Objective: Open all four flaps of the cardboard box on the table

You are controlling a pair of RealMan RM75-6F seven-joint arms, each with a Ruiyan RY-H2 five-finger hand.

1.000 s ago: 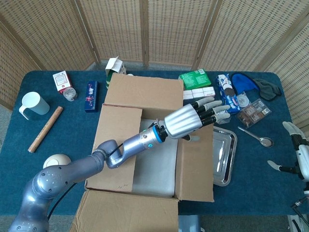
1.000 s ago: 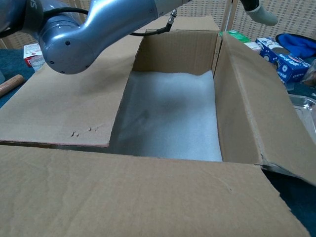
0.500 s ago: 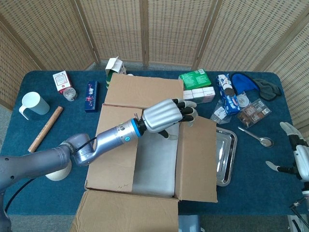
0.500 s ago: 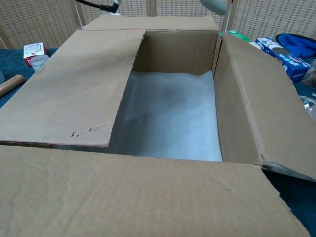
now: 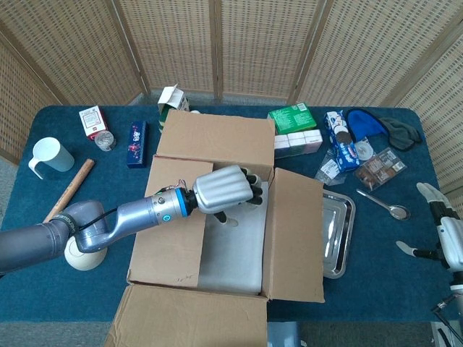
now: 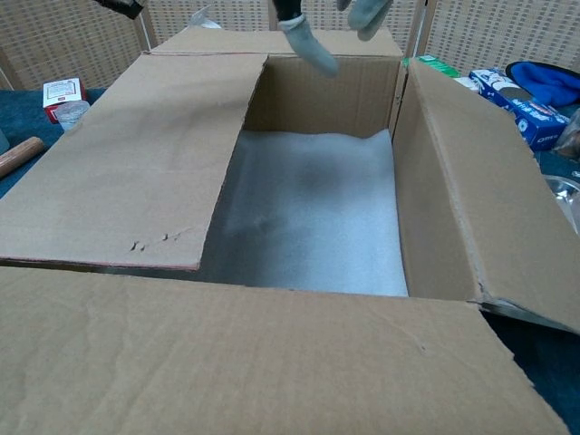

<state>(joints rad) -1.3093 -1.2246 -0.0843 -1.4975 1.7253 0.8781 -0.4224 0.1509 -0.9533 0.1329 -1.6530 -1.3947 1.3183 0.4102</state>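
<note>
The cardboard box (image 5: 231,246) stands mid-table with pale foam (image 6: 308,208) on its floor. Its far flap (image 5: 217,137) and near flap (image 5: 195,318) lie folded outward. The right flap (image 5: 296,238) leans outward at a slant. The left flap (image 5: 177,217) lies flat over the left half of the opening. My left hand (image 5: 221,189) hovers over the box's far middle and holds nothing, its fingertips (image 6: 306,43) hanging down apart above the back wall. My right hand (image 5: 443,233) rests at the table's right edge, fingers apart and empty.
A metal tray (image 5: 336,235) lies right of the box, with a spoon (image 5: 387,206) beyond it. Snack packs (image 5: 340,137) and a green box (image 5: 293,117) sit far right. At left are a white cup (image 5: 47,155), a wooden stick (image 5: 69,191) and a blue box (image 5: 136,143).
My left hand drew back leftward from the right flap to above the box's far middle, its fingers curling down. The right flap stays leaning outward. The right hand barely moved.
</note>
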